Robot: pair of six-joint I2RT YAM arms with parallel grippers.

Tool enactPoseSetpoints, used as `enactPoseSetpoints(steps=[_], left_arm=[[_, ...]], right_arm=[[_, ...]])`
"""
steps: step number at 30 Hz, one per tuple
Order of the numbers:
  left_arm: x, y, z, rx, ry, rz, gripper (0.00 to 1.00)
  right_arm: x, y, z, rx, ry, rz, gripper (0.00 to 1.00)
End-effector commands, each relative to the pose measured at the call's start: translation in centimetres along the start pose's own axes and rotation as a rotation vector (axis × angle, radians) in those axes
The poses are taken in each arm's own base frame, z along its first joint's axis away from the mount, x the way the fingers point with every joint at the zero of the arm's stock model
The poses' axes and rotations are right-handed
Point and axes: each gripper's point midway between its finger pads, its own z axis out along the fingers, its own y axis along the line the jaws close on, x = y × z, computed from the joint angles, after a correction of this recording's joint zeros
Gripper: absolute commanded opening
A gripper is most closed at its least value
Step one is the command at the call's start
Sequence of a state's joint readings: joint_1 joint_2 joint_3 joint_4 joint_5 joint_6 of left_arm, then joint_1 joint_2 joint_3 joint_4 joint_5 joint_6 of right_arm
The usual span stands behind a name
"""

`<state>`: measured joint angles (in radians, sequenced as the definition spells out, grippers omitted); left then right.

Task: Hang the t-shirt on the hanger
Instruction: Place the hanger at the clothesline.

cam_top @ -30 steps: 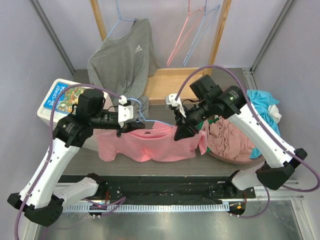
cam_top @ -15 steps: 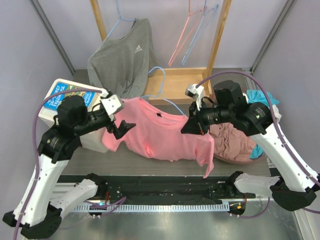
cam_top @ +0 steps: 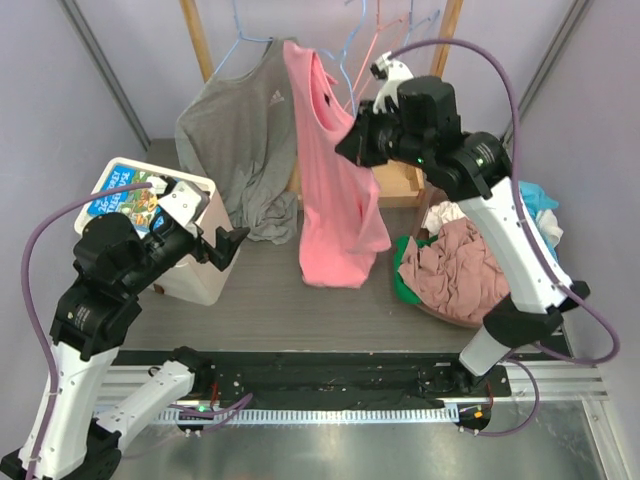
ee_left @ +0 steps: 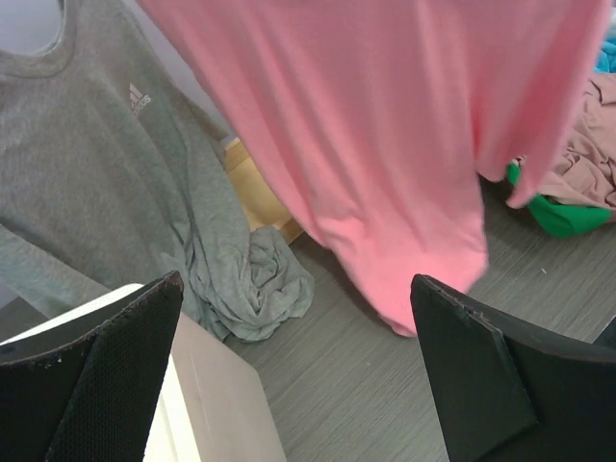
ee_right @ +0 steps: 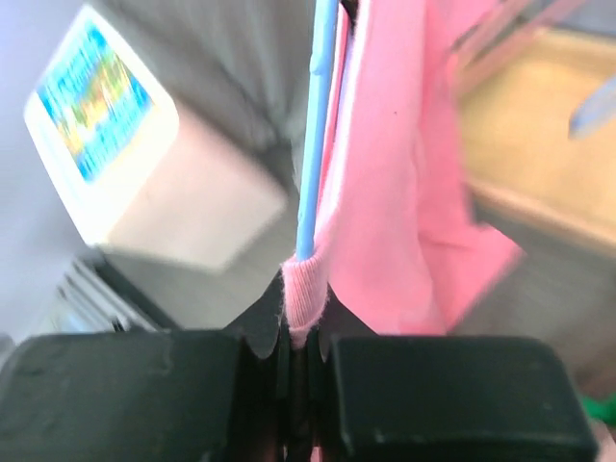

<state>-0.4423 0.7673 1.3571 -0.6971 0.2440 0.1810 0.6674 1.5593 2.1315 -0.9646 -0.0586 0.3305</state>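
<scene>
Right claw (ee_right: pixel 301 332) pinches the salmon-pink t-shirt (cam_top: pixel 335 195), hanging long and limp.

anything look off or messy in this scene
The t-shirt hangs lopsided in a narrow drape, pinched by one hemmed edge alongside the hanger in the right pincer. The grey top has its hem bunched on the table.

My left arm sits high and folded, wrist level, its gripper (cam_top: pixel 225 246) pointing forward with both fingers spread wide. My right arm reaches high, elbow bent; its gripper (cam_top: pixel 350 150) is pinched tight, a fold of the t-shirt (ee_right: pixel 306 294) caught between the fingertips
</scene>
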Motion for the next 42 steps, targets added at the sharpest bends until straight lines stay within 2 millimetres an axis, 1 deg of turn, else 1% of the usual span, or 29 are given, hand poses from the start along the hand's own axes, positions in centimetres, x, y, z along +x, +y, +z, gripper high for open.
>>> enactPoseSetpoints(steps=[1,2,4,5,7,8,9,11,12,13,15,17,18,21,22,23,24,25,26,27,28,32,35,36,42], left_arm=[[-0.2,0.4,0.2,-0.029,-0.032,-0.035,1.0],[-0.4,0.3,0.2,-0.028,-0.042,-0.038,1.0],[-0.4,0.1,0.2,-0.018,-0.042,-0.049,1.0],[-0.3,0.1,0.3,-0.017,-0.042,-0.056,1.0],[-0.4,-0.1,0.2,-0.01,-0.048,-0.057,1.0],[-0.2,-0.1,0.1,-0.01,-0.047,-0.061,1.0],[-0.2,-0.2,0.1,-0.008,-0.049,-0.06,1.0],[0.0,-0.2,0.1,-0.009,-0.047,-0.067,1.0],[0.1,-0.3,0.1,-0.008,-0.049,-0.067,1.0],[0.0,-0.4,-0.1,-0.004,-0.054,-0.068,1.0],[0.4,-0.5,-0.1,-0.005,-0.049,-0.071,1.0],[0.8,-0.6,-0.2,-0.004,-0.045,-0.072,1.0],[0.7,-0.6,-0.3,-0.004,-0.049,-0.069,1.0],[1.0,-0.8,-0.4,0.0,-0.047,-0.073,1.0],[0.9,-0.8,-0.5,-0.001,-0.053,-0.07,1.0],[1.0,-0.9,-0.7,0.0,-0.053,-0.068,1.0],[1.1,-0.9,-0.7,-0.001,-0.053,-0.072,1.0],[1.1,-0.9,-0.8,-0.001,-0.053,-0.069,1.0],[1.2,-1.0,-0.9,0.002,-0.055,-0.065,1.0],[1.4,-1.0,-0.9,0.001,-0.047,-0.062,1.0],[1.8,-1.0,-0.8,0.0,-0.038,-0.062,1.0],[2.3,-1.1,-1.3,-0.003,-0.037,-0.057,1.0],[2.5,-1.2,-1.5,-0.006,-0.035,-0.056,1.0],[2.6,-1.2,-1.5,-0.005,-0.031,-0.057,1.0],[2.8,-1.4,-1.5,0.003,-0.03,-0.056,1.0]], right_arm=[[-9.5,2.1,-0.4,-0.005,-0.314,0.122,0.01],[-11.4,1.8,0.1,0.024,-0.387,0.146,0.01],[-13.1,1.4,0.4,0.051,-0.454,0.161,0.01],[-14.3,0.9,0.7,0.078,-0.51,0.174,0.01],[-14.7,0.2,2.4,0.117,-0.534,0.177,0.01],[-15.4,0.2,2.7,0.122,-0.566,0.177,0.01],[-15.3,-0.4,4.0,0.149,-0.567,0.165,0.01],[-16.1,-0.8,4.6,0.176,-0.605,0.152,0.01],[-15.9,-1.1,5.7,0.187,-0.599,0.144,0.01],[-16.3,-1.1,5.9,0.19,-0.621,0.134,0.01],[-16.1,-1.7,7.3,0.219,-0.618,0.092,0.01],[-16.2,-1.8,8.3,0.225,-0.629,0.058,0.01],[-15.9,-2.2,9.3,0.238,-0.62,0.029,0.01],[-16.5,-3.0,10.3,0.243,-0.642,0.006,0.01],[-16.5,-3.2,11.2,0.24,-0.642,-0.008,0.01],[-16.5,-3.3,11.7,0.235,-0.639,-0.017,0.01],[-16.5,-3.8,12.2,0.239,-0.638,-0.018,0.01],[-16.7,-3.7,12.5,0.216,-0.638,-0.021,0.01],[-15.9,-4.1,14.0,0.221,-0.615,-0.03,0.01],[-16.0,-4.5,14.2,0.227,-0.616,-0.034,0.01],[-15.6,-4.4,14.8,0.215,-0.601,-0.043,0.01],[-13.8,-5.0,16.9,0.22,-0.541,-0.082,0.01],[-12.5,-5.9,17.9,0.251,-0.496,-0.111,0.01],[-12.2,-6.1,17.9,0.263,-0.484,-0.116,0.01],[-9.0,-7.9,18.7,0.343,-0.353,-0.162,0.01]])
